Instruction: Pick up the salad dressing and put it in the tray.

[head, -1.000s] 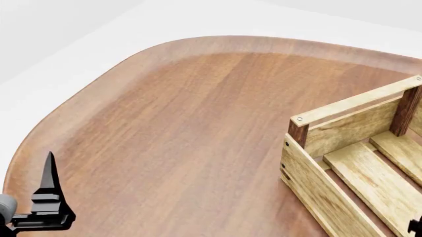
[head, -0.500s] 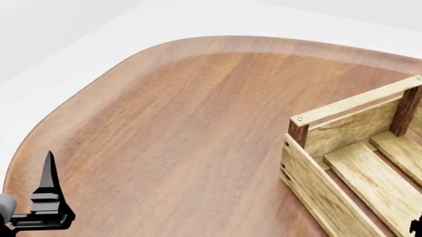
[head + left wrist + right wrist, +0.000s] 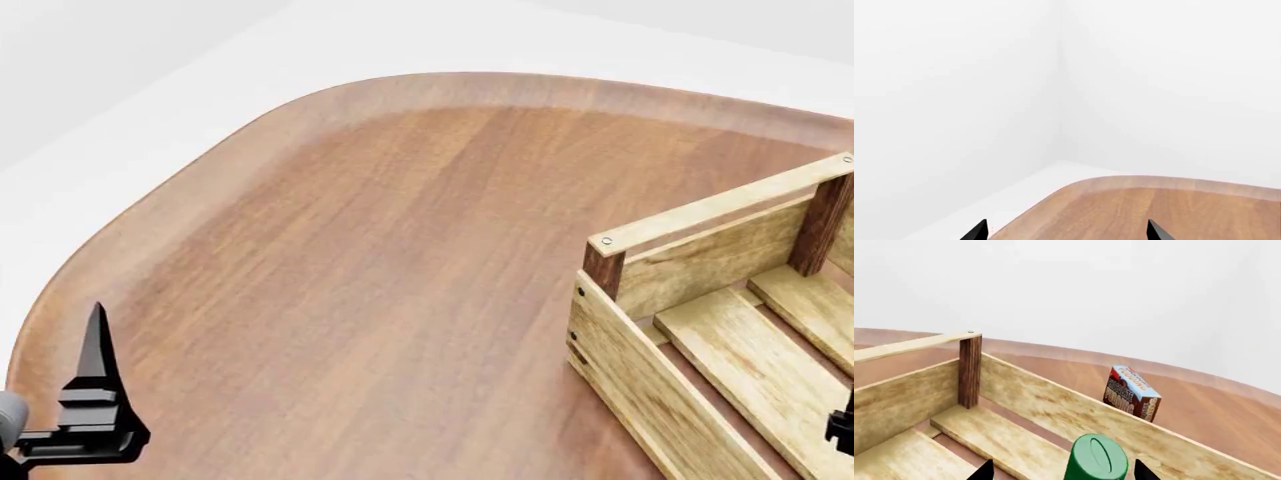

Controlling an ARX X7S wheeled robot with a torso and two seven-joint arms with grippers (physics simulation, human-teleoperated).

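Black left gripper (image 3: 96, 345) hovers at the near left edge of the rounded brown wooden table (image 3: 400, 250), its fingers spread on nothing. Head view: the light-wood slatted tray (image 3: 707, 330) sits right. Right wrist view: the right gripper (image 3: 1062, 471) pinches the green-capped salad dressing bottle (image 3: 1096, 457) over the tray's slats; a brown pudding box (image 3: 1131, 392) stands beyond the wall.

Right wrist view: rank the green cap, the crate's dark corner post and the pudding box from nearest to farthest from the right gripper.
1. The green cap, right between the fingers of the right gripper, over the crate's floor.
2. The dark corner post, at the far corner inside the crate.
3. The pudding box, outside, beyond the crate's wall on the table.
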